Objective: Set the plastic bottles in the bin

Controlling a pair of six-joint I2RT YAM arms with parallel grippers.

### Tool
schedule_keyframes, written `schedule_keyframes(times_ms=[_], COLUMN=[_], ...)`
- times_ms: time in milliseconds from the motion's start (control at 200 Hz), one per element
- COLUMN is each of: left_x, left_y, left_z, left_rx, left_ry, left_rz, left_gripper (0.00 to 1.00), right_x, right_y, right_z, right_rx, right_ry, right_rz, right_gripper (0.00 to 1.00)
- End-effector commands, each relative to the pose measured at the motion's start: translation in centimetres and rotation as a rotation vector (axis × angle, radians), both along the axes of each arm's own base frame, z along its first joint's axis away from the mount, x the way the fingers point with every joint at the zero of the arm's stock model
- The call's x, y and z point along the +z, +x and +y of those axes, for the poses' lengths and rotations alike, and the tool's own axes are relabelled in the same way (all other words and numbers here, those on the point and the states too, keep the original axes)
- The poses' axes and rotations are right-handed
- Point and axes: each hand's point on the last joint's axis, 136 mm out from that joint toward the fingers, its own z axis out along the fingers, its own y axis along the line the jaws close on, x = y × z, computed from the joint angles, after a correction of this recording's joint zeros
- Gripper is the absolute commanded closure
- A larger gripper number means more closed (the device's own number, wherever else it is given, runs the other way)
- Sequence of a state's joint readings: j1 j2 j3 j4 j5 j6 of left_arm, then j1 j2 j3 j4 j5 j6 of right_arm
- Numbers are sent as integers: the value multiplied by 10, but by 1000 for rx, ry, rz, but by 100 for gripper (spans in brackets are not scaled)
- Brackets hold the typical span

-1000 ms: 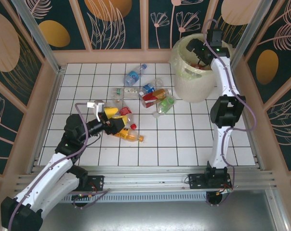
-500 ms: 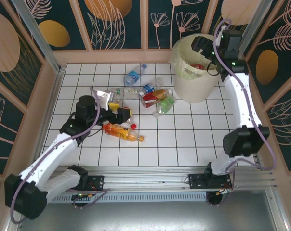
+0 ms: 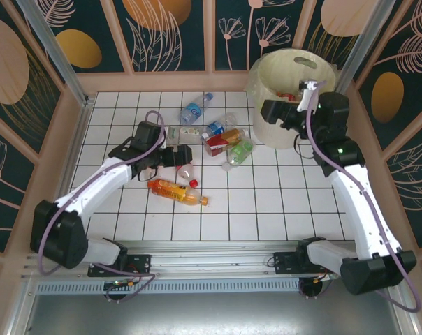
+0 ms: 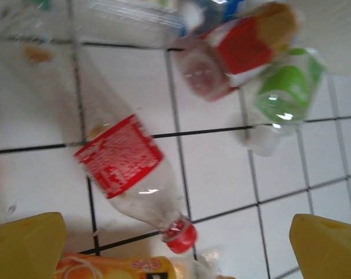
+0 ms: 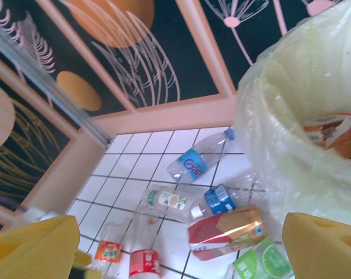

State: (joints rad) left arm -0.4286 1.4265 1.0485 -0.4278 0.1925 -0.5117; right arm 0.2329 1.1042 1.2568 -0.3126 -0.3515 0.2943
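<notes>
Left gripper (image 4: 179,246), jaws spread wide and empty, hovers over a red-labelled clear bottle (image 4: 118,164) mid-table; right gripper (image 3: 268,112), likewise spread and empty, hangs beside the far-right corner's bin (image 3: 256,74).

White tiled floor (image 3: 267,209), dark floral walls (image 3: 176,35)

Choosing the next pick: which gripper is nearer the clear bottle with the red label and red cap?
Left. The left gripper hangs open directly over the red-label bottle. The right gripper is well across the table, open, beside the bin.
</notes>
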Motion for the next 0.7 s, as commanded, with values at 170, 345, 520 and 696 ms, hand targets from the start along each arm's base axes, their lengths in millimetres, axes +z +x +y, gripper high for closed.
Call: schedule_keyframes(times_ms=[170,345,520,696], left_x=[-31,-63,-87,-104], left_y=[56,82,97,102], left_z=[25,16,26,42], left_rx=[323,350,388,421], left_ry=[107,136,175,180], left_rz=[10,62,104,125], left_gripper=[4,5,6,10], right_x=[-22,-46,-59,-66], right_y=[-30,-40,-48,-51], right_z=[38,50,53,50], right_rx=[160,189,192,180], right_ry=[31,17,3,-1], right_rz=[-5,38,63,74], right_gripper=[9,9,9,9])
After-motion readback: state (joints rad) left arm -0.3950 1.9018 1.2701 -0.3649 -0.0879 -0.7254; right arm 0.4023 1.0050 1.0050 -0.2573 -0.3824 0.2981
